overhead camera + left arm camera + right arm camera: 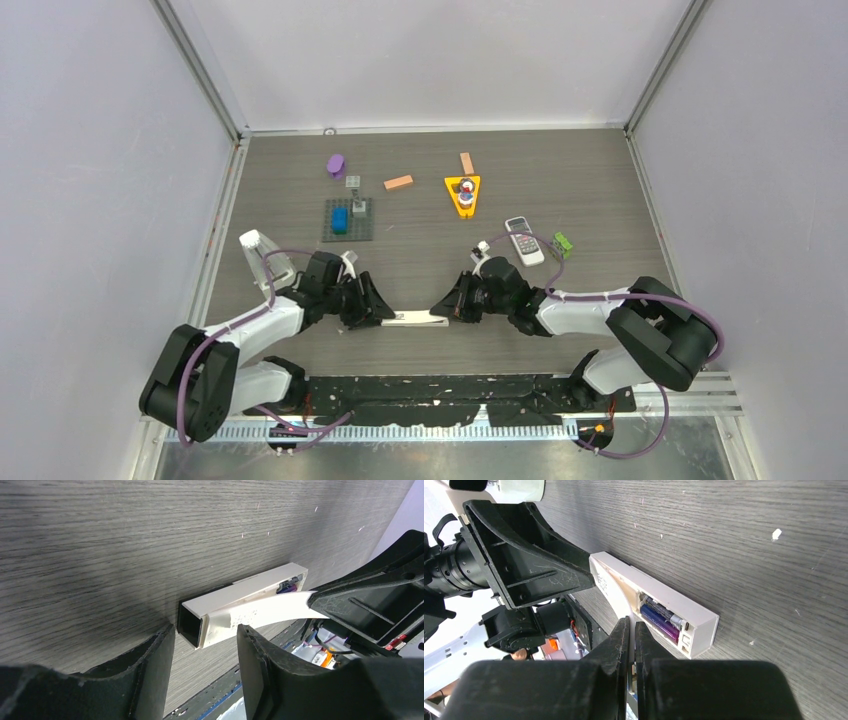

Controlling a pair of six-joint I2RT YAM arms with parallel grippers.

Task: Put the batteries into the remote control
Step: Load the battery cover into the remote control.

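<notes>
A white remote control (415, 319) lies on the table near the front edge, between my two grippers. Its battery bay faces up and is uncovered, with a dark battery (658, 610) and a blue-purple battery (658, 624) side by side inside. My right gripper (630, 626) is shut on the thin white battery cover (270, 609) and holds it over the remote. My left gripper (205, 636) is open, with its jaws on either side of the remote's dark end (190, 624) and not touching it. The orange battery and the second dark one are out of view.
A second white remote with buttons (523, 240) and a small green object (563, 241) lie at the right. Farther back are a yellow triangular tray (462, 203), two orange-brown blocks (398, 182), a purple object (335, 164) and a grey baseplate (362, 228).
</notes>
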